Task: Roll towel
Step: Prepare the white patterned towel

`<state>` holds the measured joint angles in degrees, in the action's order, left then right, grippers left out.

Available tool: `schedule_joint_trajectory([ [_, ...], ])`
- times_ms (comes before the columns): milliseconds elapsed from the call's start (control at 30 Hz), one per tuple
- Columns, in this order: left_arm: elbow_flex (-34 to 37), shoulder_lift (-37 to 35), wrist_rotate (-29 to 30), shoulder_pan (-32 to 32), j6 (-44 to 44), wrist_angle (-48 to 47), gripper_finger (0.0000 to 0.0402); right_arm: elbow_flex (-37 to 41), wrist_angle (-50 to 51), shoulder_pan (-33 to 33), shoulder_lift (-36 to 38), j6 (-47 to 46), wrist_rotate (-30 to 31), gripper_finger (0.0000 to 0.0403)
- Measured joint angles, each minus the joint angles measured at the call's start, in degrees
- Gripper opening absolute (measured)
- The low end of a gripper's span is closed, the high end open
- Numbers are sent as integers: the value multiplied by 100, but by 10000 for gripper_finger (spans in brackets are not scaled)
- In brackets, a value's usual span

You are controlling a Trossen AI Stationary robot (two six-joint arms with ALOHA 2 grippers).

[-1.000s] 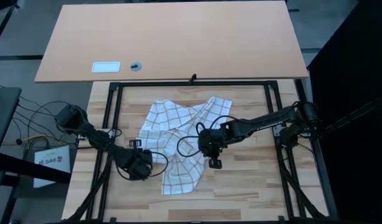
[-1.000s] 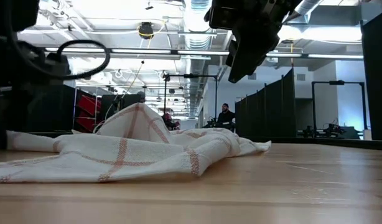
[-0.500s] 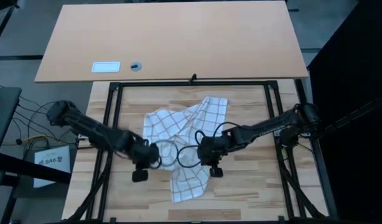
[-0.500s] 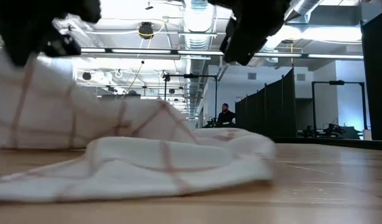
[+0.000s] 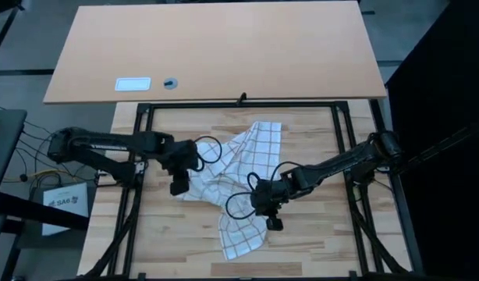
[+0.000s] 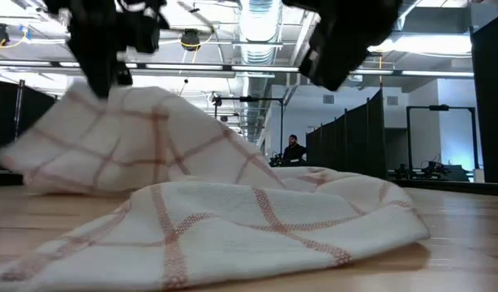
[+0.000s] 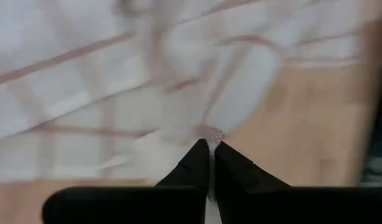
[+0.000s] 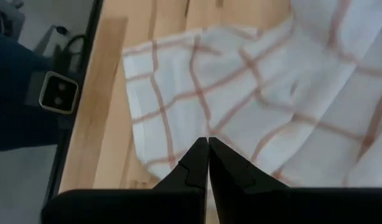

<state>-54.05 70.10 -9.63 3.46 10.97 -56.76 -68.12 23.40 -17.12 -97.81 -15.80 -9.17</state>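
The towel (image 5: 238, 183), white with thin brown-orange check lines, lies crumpled across the middle of the wooden tabletop. Its far corner (image 5: 269, 129) and near end (image 5: 241, 242) rest on the wood. At the towel's left side, my left gripper (image 5: 178, 188) is shut on the cloth and holds that part raised (image 6: 111, 97). My right gripper (image 5: 274, 224) hangs shut above the towel's near right part. In the right wrist view its fingertips (image 8: 208, 142) are together with nothing between them, and the cloth (image 8: 253, 93) lies below. My left gripper pinches a bit of the towel's left part (image 7: 211, 133) between its two fingertips; edge or fold, I cannot tell. The fingers come from above, pointing down. The held part is lifted off the table, and the cloth slopes down from it to the rest (image 6: 257, 227), which lies on the wood.
Black frame rails (image 5: 135, 156) (image 5: 345, 140) run along the tabletop's left and right sides. Beyond the far edge stands a larger table (image 5: 224, 47) with a small white card (image 5: 133, 83) and a small round thing (image 5: 170, 83). A person (image 6: 294, 150) stands far back in the room.
My left gripper has shut on the towel's left part, then risen and gone toward the far edge, lifting that part off the table while the near end stays down. My right gripper, still shut, has drifted toward the near edge above the towel.
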Motion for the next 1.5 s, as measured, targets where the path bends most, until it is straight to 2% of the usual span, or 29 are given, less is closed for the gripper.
schedule_joint_trajectory([
  [100,266,171,308,398,-442,21,29,183,-42,-69,-1,-187,2,0],
  [233,625,454,318,841,-825,359,73,339,-150,-132,-1,-396,0,0],
  [333,650,649,-133,1028,-807,178,110,339,-185,-136,1,-471,0,0],
  [433,437,564,-748,995,-235,-284,143,341,-199,-130,1,-482,2,0],
  [500,329,267,-658,788,401,-507,157,341,-224,-122,0,-478,4,0],
  [633,306,-442,133,146,2122,-620,163,341,-217,-112,-1,-467,4,0],
  [700,378,-990,1112,-659,3636,-746,160,345,-222,-116,-1,-381,23,0],
  [767,519,-1357,1191,-1414,4804,-460,157,418,-301,-131,1,-287,51,0],
  [867,1045,-1457,1821,-2324,6027,-48,152,551,-268,-45,-5,-166,27,0],
  [933,1455,-1473,1856,-2778,6690,165,151,638,-345,-44,5,-126,22,0],
  [1133,2396,-1265,1878,-3163,6959,1007,151,729,-397,24,6,92,-129,0],
  [1300,2883,-1225,2045,-3072,6780,1606,151,741,-393,76,6,220,-291,0],
  [1500,3477,-1223,2075,-3002,6634,3102,150,741,-356,78,6,234,-337,0],
])
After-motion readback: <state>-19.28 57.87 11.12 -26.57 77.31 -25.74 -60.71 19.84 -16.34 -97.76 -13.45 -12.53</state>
